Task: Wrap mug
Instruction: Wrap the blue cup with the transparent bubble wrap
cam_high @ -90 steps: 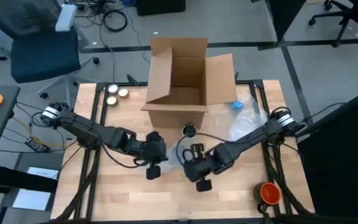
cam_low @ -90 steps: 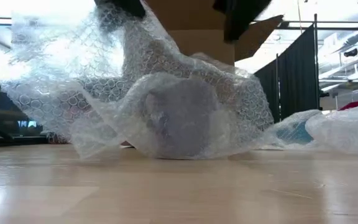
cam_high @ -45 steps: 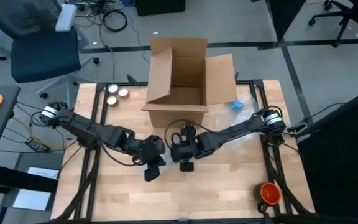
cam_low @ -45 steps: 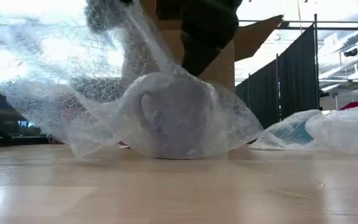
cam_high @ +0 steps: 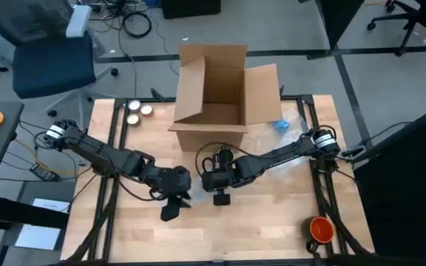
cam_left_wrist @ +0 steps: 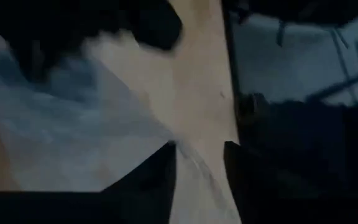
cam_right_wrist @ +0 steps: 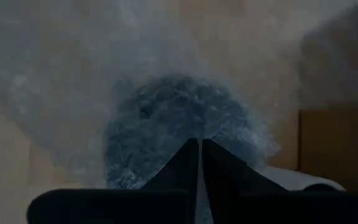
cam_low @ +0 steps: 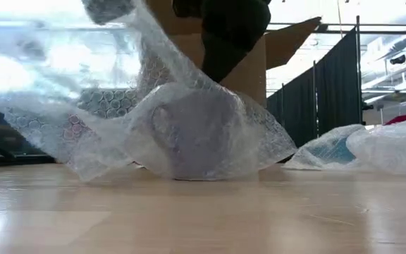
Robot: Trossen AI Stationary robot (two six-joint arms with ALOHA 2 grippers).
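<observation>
The mug (cam_low: 196, 134) stood on the wooden worktop (cam_low: 203, 219) near its middle, swathed in bubble wrap (cam_low: 83, 134) that spread to one side. The left gripper (cam_high: 174, 201) was beside a raised part of the sheet, its fingers (cam_left_wrist: 148, 180) apart. The right gripper (cam_high: 214, 177) hung just above the mug, its fingers (cam_right_wrist: 182, 168) together. Behind them stood an open cardboard box (cam_high: 217, 92); more crumpled wrap (cam_low: 372, 148) lay off to the side.

Bright backlight glares in the low view, while both wrist views are dim and blurred.
</observation>
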